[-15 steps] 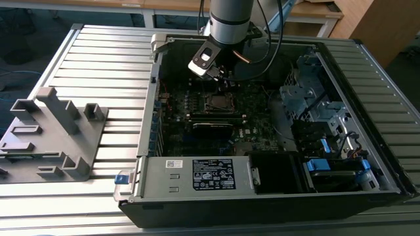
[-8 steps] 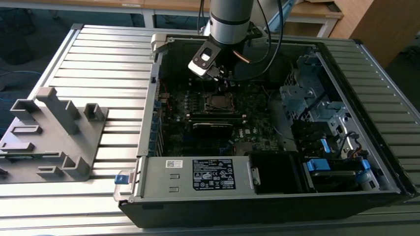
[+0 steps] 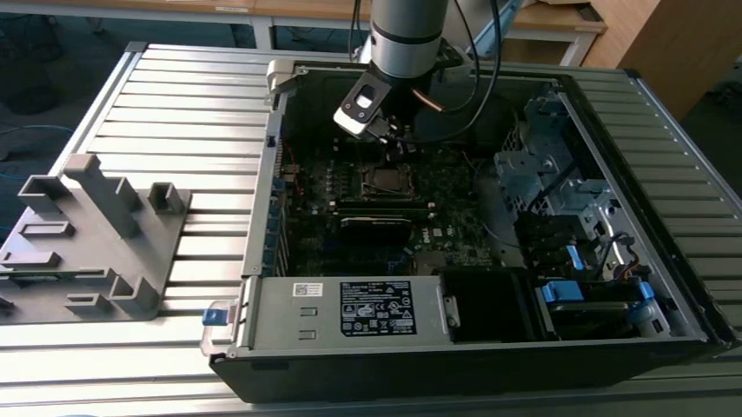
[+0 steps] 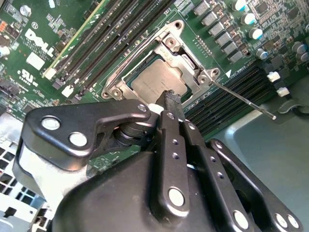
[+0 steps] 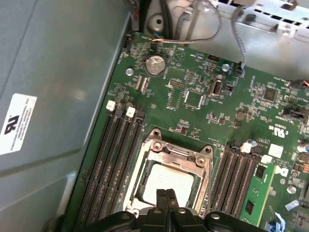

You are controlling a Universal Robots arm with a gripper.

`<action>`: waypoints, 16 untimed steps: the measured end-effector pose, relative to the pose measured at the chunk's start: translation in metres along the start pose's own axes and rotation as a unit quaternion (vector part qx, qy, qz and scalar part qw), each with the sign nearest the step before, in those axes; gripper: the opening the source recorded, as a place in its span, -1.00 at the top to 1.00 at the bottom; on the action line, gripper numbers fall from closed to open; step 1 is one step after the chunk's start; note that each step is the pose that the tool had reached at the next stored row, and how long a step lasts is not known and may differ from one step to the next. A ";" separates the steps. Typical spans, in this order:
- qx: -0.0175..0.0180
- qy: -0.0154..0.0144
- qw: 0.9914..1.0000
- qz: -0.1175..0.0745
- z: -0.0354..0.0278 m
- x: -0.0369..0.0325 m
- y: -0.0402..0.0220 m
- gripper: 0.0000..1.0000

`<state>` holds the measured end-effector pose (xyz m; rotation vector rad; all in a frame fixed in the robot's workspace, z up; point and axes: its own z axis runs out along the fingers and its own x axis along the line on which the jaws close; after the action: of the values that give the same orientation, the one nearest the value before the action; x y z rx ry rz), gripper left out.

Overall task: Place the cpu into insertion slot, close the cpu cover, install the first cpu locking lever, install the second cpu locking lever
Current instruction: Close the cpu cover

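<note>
We see the black gripper (image 5: 166, 194), fingers pressed together and empty, at the edge of the dull silver square cpu (image 5: 169, 178). The cpu sits in the silver-rimmed insertion slot (image 5: 144, 169) under the thin silver cpu cover (image 5: 175, 154); long black memory slots (image 5: 108, 159) flank it.

Exterior view: high, well apart, looking down into open black metal computer case (image 3: 464, 373), dull silver-grey square cpu (image 3: 383, 180) at 12 o'clock from centre. Both wrist views: very near above green circuit board (image 4: 14, 48) (image 5: 203, 101), sharing same cpu (image 4: 157, 79) (image 5: 169, 181).
</note>
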<state>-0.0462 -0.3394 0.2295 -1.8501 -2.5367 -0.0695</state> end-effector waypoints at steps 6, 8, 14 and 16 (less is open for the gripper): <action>0.001 0.002 0.999 -0.053 0.0005 -0.0001 -0.0001 0.79; 0.002 0.002 0.997 -0.071 0.0009 0.0000 -0.0001 0.79; 0.003 0.004 0.992 -0.125 0.0020 -0.0001 -0.0001 0.79; 0.004 0.005 0.990 -0.143 0.0023 -0.0001 -0.0001 0.79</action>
<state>-0.0462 -0.3394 0.2272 -1.4659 -2.7697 -0.0677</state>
